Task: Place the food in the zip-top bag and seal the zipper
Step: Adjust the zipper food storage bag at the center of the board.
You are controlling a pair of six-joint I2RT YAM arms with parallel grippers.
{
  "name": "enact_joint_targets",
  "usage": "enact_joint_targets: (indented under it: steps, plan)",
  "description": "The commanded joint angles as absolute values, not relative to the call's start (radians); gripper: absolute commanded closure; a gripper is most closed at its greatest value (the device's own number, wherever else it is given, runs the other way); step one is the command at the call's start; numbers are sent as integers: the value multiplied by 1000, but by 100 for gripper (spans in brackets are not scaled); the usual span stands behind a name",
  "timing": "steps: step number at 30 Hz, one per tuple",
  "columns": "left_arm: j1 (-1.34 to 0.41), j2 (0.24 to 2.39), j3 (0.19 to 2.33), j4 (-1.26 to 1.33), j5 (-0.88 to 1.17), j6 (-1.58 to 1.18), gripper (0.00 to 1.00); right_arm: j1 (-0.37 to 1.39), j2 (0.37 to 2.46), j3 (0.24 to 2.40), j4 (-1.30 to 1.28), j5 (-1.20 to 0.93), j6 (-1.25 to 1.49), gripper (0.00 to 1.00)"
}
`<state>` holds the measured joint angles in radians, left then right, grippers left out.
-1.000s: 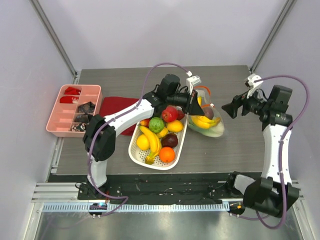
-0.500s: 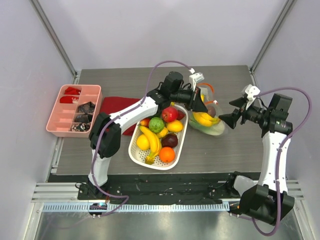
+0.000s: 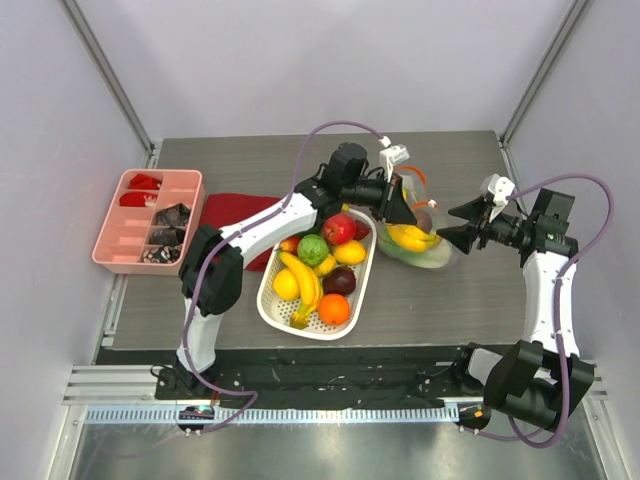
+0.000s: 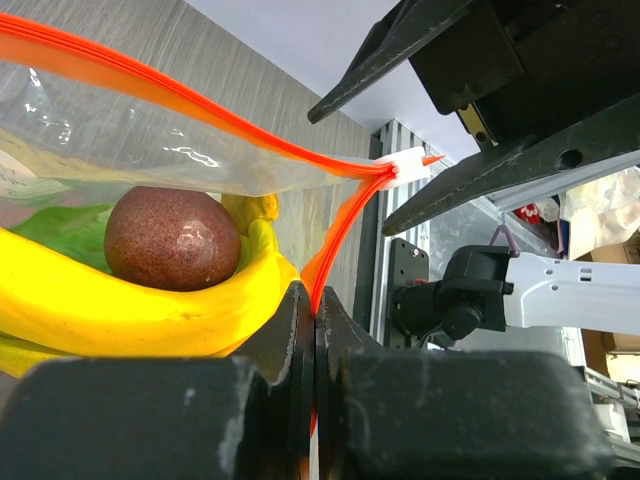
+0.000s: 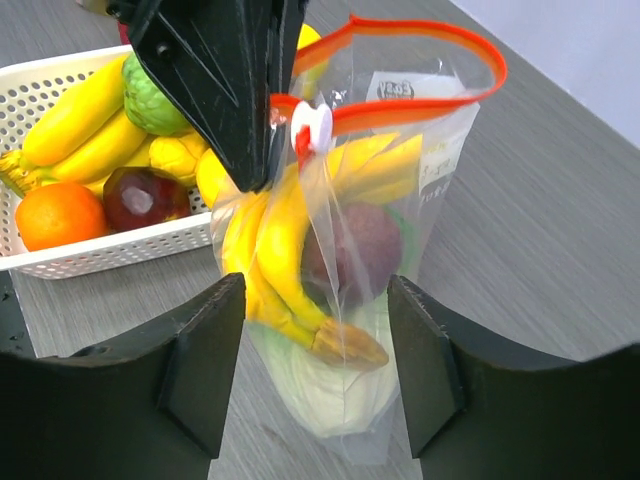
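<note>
Left gripper (image 4: 315, 305) jaws clamped on zipper (image 5: 400, 108) end; right gripper (image 5: 315, 295) jaws spread before slider tab (image 5: 312, 125). Zip-top bag (image 5: 400, 200) upright beside basket (image 5: 70, 258). Advice: centre tab, pinch, draw along strip.

zip-top bag (image 3: 428, 252) mouth open, left gripper (image 3: 408, 218) crowding rim

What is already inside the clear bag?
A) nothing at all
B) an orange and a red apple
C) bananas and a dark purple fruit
C: in the right wrist view, bananas and a dark purple fruit show through the plastic of the bag.
</note>
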<state>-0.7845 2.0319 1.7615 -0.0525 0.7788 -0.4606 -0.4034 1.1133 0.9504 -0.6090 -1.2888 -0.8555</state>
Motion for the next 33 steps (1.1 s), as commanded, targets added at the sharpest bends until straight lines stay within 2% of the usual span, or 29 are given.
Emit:
enact_joint_targets:
  steps: [1,8,12,17,20,21,22,23,25,30,33]
  plan:
    - [-798,2039,1808,-5,793,-457,100,-400,1095,953,-545,-1361,-899,39]
    - [-813,2049,1822,-6,793,-462,100,-382,1112,951,-485,-1351,-884,52]
    - [-816,2052,1824,-6,792,-462,100,-365,1123,953,-442,-1347,-859,53]
    - [-818,2059,1835,-17,790,-463,100,-338,1112,936,-425,-1330,-864,63]
    - [-818,2059,1835,-23,790,-463,100,-328,1104,927,-414,-1318,-854,81]
    - [-819,2056,1835,-28,788,-454,100,-328,1100,922,-414,-1318,-856,99]
    - [-818,2051,1832,-35,787,-448,99,-330,1095,917,-413,-1307,-856,99]
    - [-816,2046,1830,-44,784,-442,96,-330,1086,910,-413,-1304,-857,99]
    - [-812,2016,1807,-48,782,-401,77,-330,1078,904,-413,-1298,-859,99]
    - [-787,1887,1706,-57,776,-129,42,-328,1062,896,-413,-1315,-862,99]
    - [-790,1839,1680,-43,808,87,37,-328,1058,894,-414,-1324,-870,99]
